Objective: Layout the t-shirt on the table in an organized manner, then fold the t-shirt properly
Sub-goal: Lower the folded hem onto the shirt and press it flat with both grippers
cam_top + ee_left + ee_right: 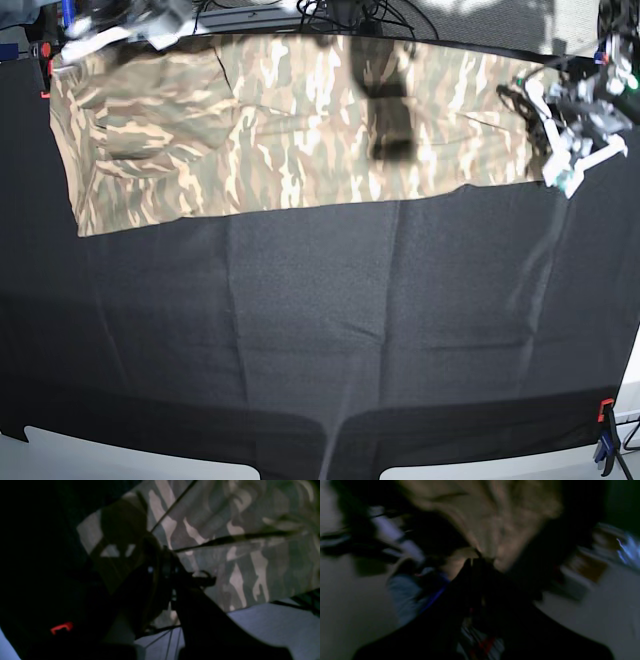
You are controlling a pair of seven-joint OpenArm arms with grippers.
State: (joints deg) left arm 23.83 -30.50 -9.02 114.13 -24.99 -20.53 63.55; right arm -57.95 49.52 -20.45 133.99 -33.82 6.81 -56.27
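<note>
T-shirt (290, 130): stretched out wide along the far edge of the table (320, 320), one long camouflage band held taut between both arms
Fabric: soft, tan, brown and olive blotches; a dark shadow patch near the middle of the t-shirt
Base view only: whole spread of the t-shirt, creased matte black table cloth, orange clamp (604, 410) at the table's near corner
Left gripper (568, 175): jaws closed on the t-shirt's end; its wrist view shows the print close up and dim
Right gripper (476, 557): jaws closed, pinching bunched tan cloth; view heavily blurred
Writing: none readable
</note>
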